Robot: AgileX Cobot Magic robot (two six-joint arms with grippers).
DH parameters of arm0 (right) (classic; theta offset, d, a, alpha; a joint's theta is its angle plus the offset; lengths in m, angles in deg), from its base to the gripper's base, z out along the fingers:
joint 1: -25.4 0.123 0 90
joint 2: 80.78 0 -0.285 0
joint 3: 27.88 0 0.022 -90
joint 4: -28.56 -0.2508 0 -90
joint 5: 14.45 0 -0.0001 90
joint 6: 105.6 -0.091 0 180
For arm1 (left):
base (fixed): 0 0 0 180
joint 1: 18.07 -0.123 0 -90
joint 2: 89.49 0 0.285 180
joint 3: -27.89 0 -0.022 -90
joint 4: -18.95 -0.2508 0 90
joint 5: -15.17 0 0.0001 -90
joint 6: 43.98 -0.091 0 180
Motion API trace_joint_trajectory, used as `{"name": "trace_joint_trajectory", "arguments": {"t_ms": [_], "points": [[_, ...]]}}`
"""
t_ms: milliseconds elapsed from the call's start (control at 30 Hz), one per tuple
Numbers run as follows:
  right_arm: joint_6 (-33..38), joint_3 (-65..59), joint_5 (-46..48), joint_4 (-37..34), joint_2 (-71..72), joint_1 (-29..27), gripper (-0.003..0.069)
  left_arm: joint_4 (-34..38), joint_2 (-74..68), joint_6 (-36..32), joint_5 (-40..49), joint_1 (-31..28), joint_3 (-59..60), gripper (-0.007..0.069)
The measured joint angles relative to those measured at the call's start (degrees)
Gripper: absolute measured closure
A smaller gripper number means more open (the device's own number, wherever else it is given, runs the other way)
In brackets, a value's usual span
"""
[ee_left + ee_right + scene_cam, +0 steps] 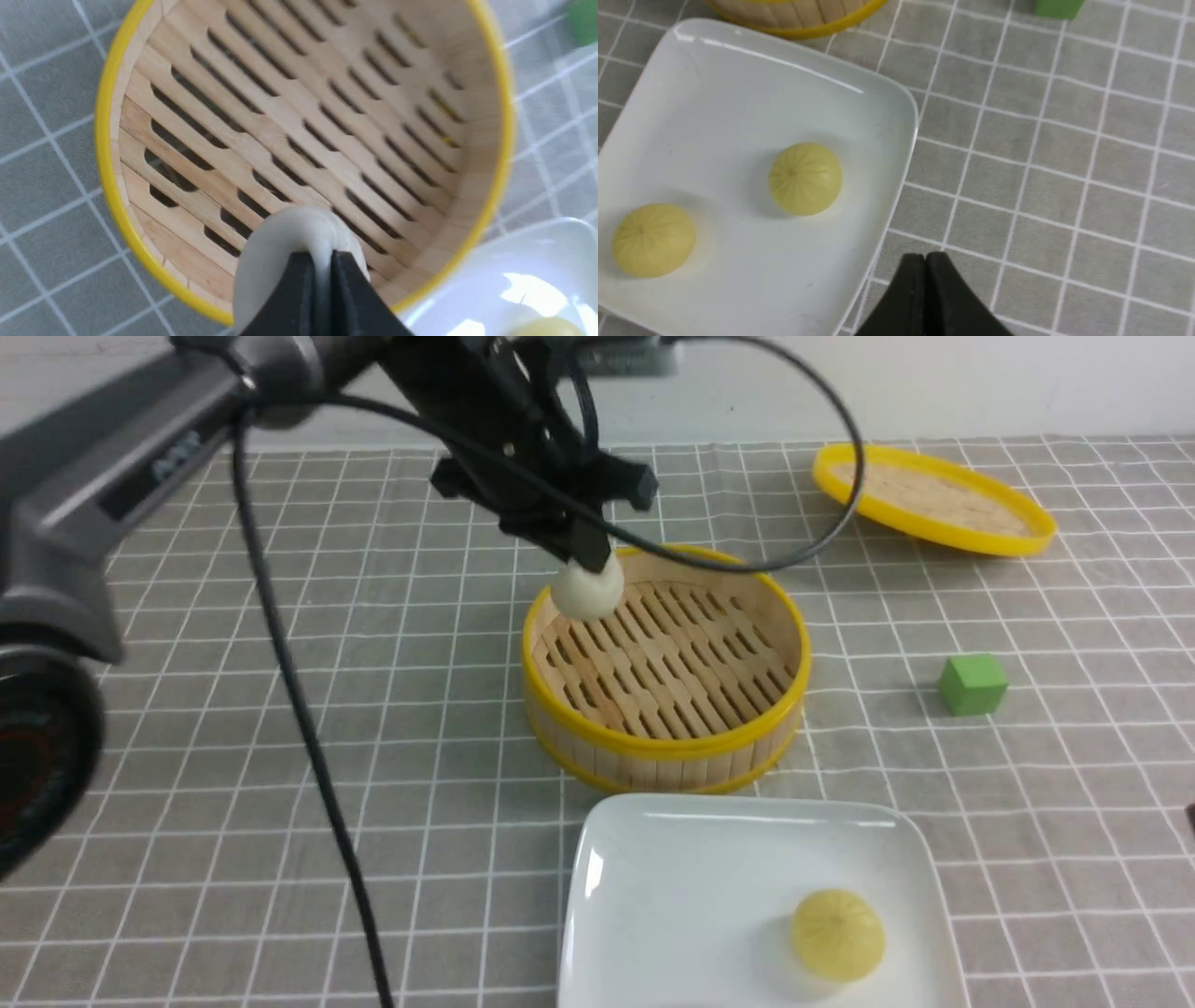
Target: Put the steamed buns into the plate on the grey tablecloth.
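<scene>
- We see the left gripper (594, 558) pinched tight on the top of the cream bun (586, 593)
- That bun hangs at the far-left rim of the steamer (653, 747); it is clear of the slats
- The right gripper (926, 255) is closed on nothing, over the grey tablecloth (1041, 186) just beside the plate (672, 887)
- On the plate lie a yellow bun (805, 178) and a second yellow bun (653, 240) (the front view catches only one)
- A green cube (972, 684) sits right of the steamer

Checked grey tablecloth (187, 756) carried everything: bamboo steamer (653, 756) at centre, white plate (653, 896) just nearside, lid (934, 499) far right, green cube (972, 684) right.
</scene>
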Motion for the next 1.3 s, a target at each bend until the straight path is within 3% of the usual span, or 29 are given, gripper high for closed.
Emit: {"name": "trace_joint_trajectory", "arguments": {"t_ms": [200,367,533,733,1100,1200,1300], "points": [[-0.40,0.89,4.63,3.95,6.94,0.00,0.0653,3.52,9.36,-1.92,1.60,0.00,6.18,0.0599],[-3.07,0.67,9.01,4.14,12.90,0.00,0.0649,11.94,11.80,-5.50,1.54,2.50,24.75,0.0599],[-4.46,-0.43,12.22,4.34,17.75,0.00,0.0648,16.19,10.97,-10.31,-7.36,10.34,38.70,0.0596],[-5.68,-0.43,12.60,3.18,21.47,0.00,0.0648,15.71,8.12,-10.11,-15.92,14.24,41.71,0.0558],[-5.85,-3.24,11.12,4.71,34.52,0.00,0.0648,13.12,5.96,-7.45,-22.26,14.84,41.83,0.0191],[-5.53,-8.19,6.17,5.18,40.54,0.00,0.0648,12.53,6.74,-6.82,-22.85,14.84,41.83,0.0141],[-4.84,-13.83,0.99,5.53,43.79,0.00,0.0648,11.12,8.43,-5.45,-22.57,14.84,41.39,0.0144]]}}
